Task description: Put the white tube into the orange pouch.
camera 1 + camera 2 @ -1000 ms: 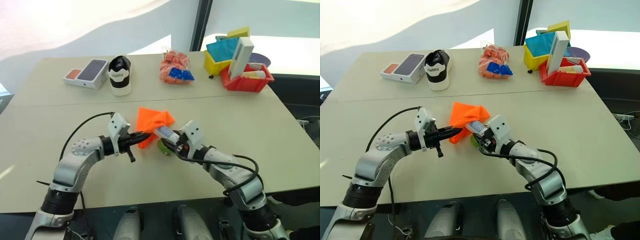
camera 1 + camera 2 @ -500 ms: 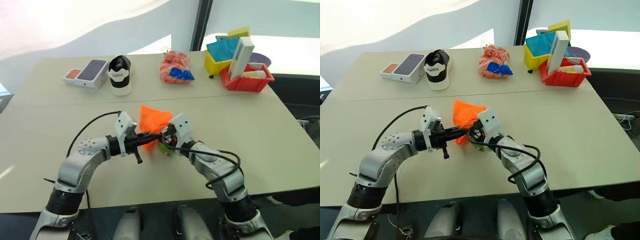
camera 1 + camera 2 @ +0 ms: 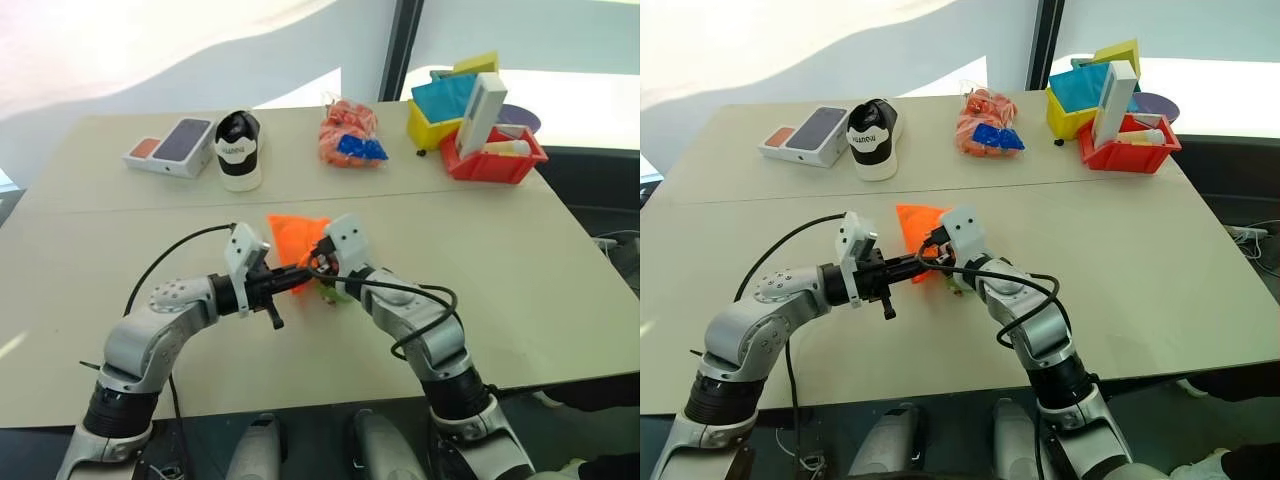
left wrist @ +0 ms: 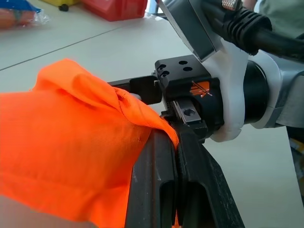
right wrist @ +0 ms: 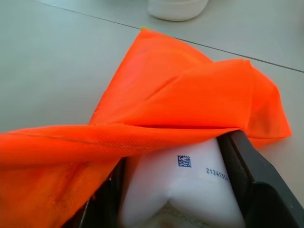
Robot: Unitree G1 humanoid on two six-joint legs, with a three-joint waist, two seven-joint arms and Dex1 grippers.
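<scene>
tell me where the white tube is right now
In the right wrist view the white tube sits between the right gripper's fingers, its front end tucked under the orange pouch edge, near the table's middle.

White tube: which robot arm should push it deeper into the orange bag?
Probably the right. Its claw holds the white tube at the orange pouch's mouth, while the left claw pinches the fabric.
</scene>
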